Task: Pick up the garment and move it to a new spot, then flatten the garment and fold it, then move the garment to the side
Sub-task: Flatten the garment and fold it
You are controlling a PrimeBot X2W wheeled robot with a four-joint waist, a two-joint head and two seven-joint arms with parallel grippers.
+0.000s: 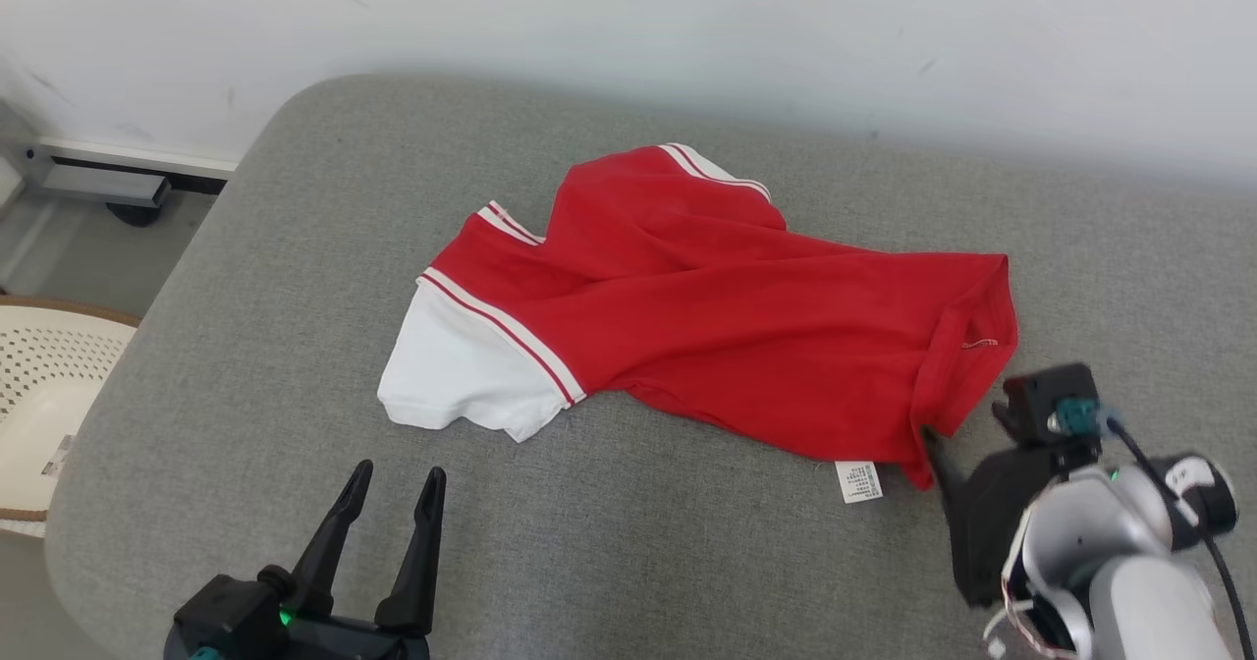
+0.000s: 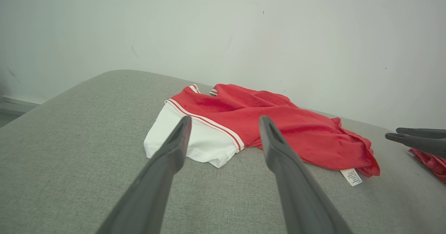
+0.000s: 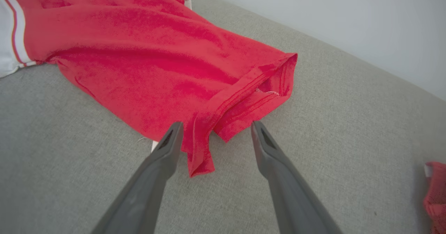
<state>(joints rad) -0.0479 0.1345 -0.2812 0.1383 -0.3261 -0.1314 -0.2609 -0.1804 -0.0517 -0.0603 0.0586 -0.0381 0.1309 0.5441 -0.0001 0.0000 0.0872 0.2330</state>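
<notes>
The garment [image 1: 707, 316] is a red top with a white sleeve and striped trim, lying crumpled on a grey cushioned surface [image 1: 245, 346]. A white care label [image 1: 858, 480] sticks out at its near edge. My left gripper [image 1: 400, 473] stands open near the front edge, short of the white sleeve [image 2: 195, 140], touching nothing. In the left wrist view the garment [image 2: 306, 129] lies beyond my left gripper [image 2: 225, 119]. My right gripper [image 3: 216, 123] is open, its fingers straddling the garment's [image 3: 156, 53] near hem corner without closing on it. In the head view my right gripper [image 1: 943, 454] sits at that corner.
A white wall [image 1: 687, 31] runs behind the cushion. A pale perforated basket [image 1: 49, 385] stands off the left edge, with a grey floor unit [image 1: 98, 184] further back. A second piece of red cloth [image 3: 435, 188] lies at the right, past my right gripper.
</notes>
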